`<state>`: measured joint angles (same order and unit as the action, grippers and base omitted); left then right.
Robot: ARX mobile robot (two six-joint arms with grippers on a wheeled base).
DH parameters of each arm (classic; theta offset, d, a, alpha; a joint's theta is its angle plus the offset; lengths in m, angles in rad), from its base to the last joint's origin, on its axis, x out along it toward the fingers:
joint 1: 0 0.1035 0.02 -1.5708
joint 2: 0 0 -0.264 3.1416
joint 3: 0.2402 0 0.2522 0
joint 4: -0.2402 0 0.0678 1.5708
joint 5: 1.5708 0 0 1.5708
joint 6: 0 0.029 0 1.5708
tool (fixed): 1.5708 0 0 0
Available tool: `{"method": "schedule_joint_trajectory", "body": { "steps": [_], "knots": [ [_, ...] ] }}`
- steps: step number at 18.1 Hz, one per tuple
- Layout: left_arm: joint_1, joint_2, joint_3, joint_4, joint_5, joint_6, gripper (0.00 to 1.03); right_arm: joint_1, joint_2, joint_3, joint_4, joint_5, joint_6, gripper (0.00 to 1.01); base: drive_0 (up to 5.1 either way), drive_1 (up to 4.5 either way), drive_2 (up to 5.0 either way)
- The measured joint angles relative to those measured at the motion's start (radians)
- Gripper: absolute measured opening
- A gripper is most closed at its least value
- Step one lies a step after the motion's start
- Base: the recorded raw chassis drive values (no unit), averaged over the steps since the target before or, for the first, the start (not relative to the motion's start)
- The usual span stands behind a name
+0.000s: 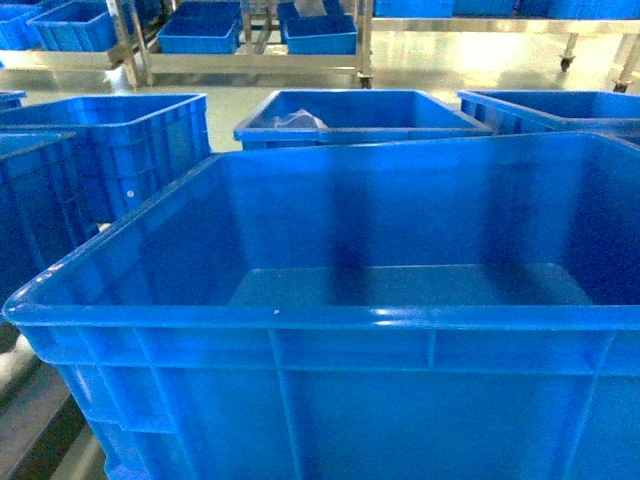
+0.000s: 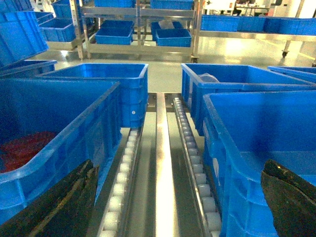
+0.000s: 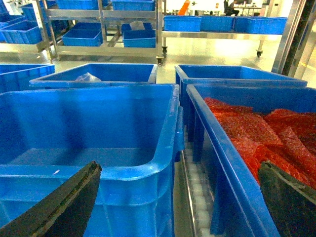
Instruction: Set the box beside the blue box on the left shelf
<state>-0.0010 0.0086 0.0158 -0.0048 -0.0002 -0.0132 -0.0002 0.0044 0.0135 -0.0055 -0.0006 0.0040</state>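
Plainly, the box [image 1: 400, 300] sits empty right in front of the robot on the roller track [image 2: 190, 148], hemmed by neighbouring crates [image 3: 247, 143]. The left claw [image 2: 170, 197] and right claw [image 3: 177, 197] both gape wide, gripping nothing. Any lift risks snagging a rim on those close neighbours, or one-sided grip tilting it.

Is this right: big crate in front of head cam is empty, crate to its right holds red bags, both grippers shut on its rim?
Not quite. Both grippers are open and not touching the box: the right gripper and the left gripper each show spread fingers in their wrist views. The box is empty, and the red bags are right.
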Motion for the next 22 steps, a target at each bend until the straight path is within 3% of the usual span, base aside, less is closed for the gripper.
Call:
{"method": "schedule_joint_trajectory", "body": {
  "steps": [22],
  "knots": [
    [0.0,0.0,0.0,0.0,0.0,0.0,0.98,0.0,0.0,0.0,0.0,0.0,0.0,0.98,0.0,0.0,0.0]
  ]
}}
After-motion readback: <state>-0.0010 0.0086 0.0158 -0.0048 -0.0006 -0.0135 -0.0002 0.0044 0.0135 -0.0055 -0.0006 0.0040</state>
